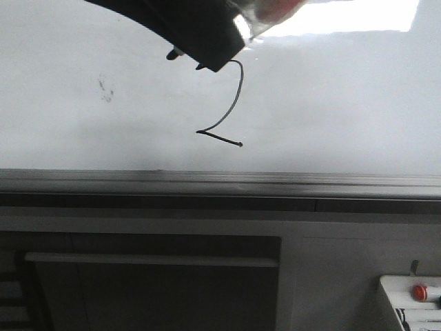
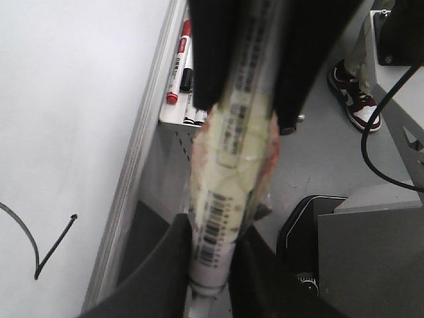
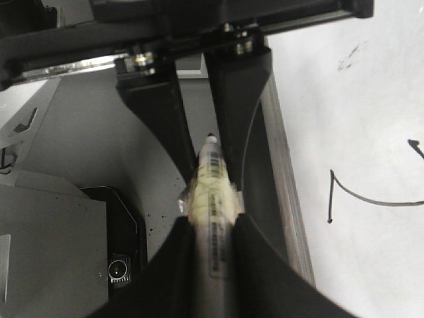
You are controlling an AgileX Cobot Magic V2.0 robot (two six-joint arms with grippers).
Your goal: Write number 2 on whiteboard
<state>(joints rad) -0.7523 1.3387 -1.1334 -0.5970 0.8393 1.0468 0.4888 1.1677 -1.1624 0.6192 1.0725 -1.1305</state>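
Note:
The number 2 (image 1: 220, 138) is drawn in thin black line on the whiteboard (image 1: 344, 103). It also shows in the left wrist view (image 2: 56, 245) and the right wrist view (image 3: 329, 199). My left gripper (image 2: 213, 232) is shut on a tape-wrapped marker (image 2: 228, 165) with barcodes. My right gripper (image 3: 213, 222) is shut on the same marker (image 3: 212, 199), and each gripper's fingers face the other's along the marker. A black arm part (image 1: 193, 31) hangs over the top of the 2, off the board.
A faint smudge (image 1: 105, 88) lies left of the digit. The grey frame edge (image 1: 220, 183) runs below the board. A tray of markers (image 2: 182, 79) hangs beside the board and shows in the front view (image 1: 413, 296). A person's shoe (image 2: 354, 93) and a black case (image 2: 305, 232) are on the floor.

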